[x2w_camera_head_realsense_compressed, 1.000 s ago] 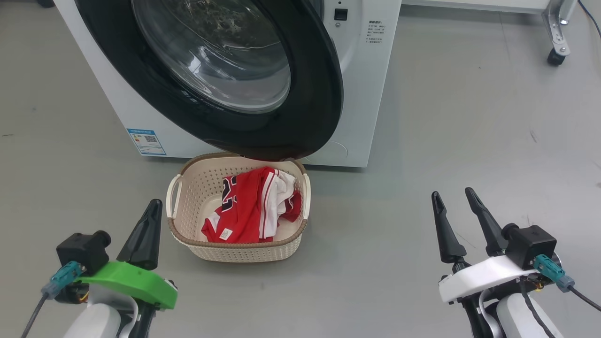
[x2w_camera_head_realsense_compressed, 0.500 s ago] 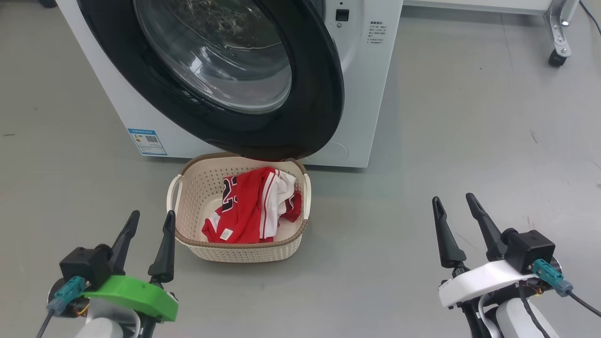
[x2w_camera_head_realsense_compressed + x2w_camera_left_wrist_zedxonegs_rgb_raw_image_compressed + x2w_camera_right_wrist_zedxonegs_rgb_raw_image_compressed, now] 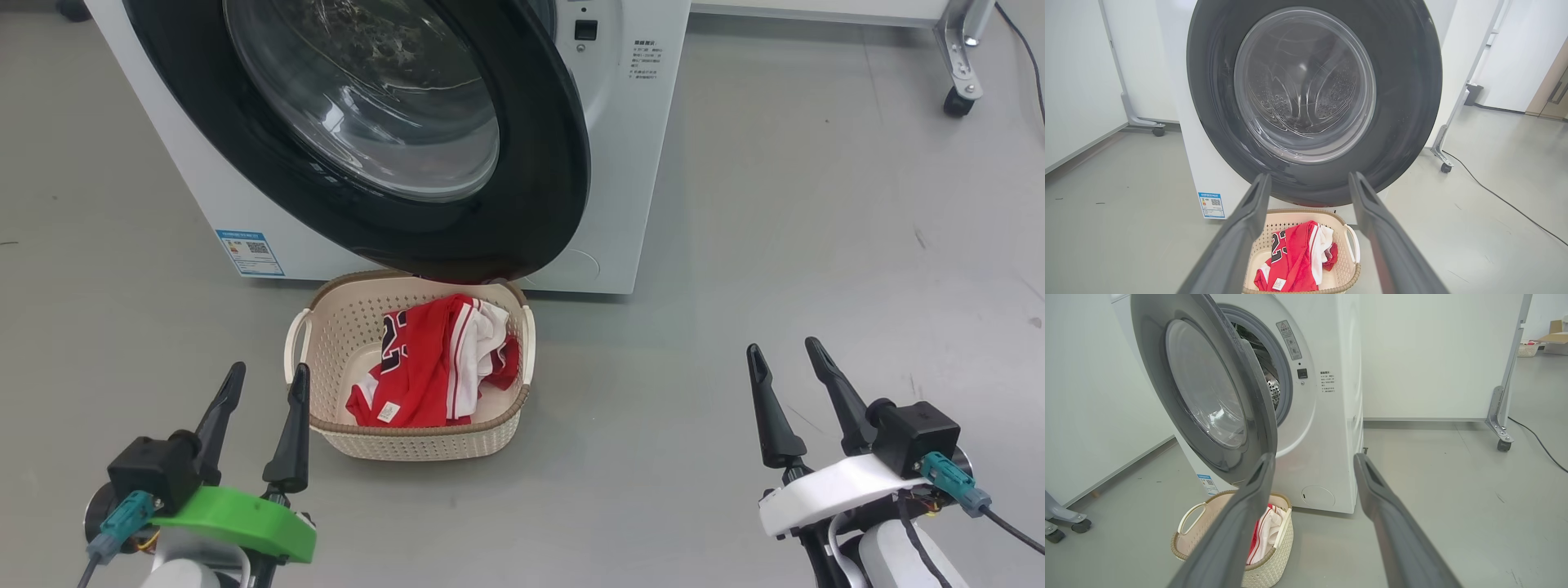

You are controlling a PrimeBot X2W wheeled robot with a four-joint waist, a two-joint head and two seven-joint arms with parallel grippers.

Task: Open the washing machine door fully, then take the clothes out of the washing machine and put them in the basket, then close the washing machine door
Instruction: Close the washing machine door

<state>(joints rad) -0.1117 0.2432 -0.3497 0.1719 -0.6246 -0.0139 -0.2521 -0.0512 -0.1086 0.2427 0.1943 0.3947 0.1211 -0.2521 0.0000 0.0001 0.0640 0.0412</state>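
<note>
The washing machine (image 3: 629,163) stands white ahead of me. The washing machine door (image 3: 539,163), black-rimmed with a glass bowl, hangs part-way open over the basket (image 3: 326,327). Its free edge is swung out from the drum (image 3: 1271,390). The cream basket sits on the floor against the machine, with the red and white clothes (image 3: 424,367) heaped inside. My left gripper (image 3: 269,369) is open and empty, just left of the basket's near corner. My right gripper (image 3: 781,346) is open and empty over bare floor, well right of the basket. The left wrist view faces the door (image 3: 1404,102) and the clothes (image 3: 1298,261).
A wheeled frame leg with a caster (image 3: 955,102) stands at the back right, and a black cable (image 3: 1494,196) trails across the floor there. White panels line both sides. A blue sticker (image 3: 249,251) and a round flap (image 3: 571,265) mark the machine's lower front.
The left gripper's fingers have gone from shut to open. Both grippers sit slightly lower in the view, and the whole picture has shifted a little.
</note>
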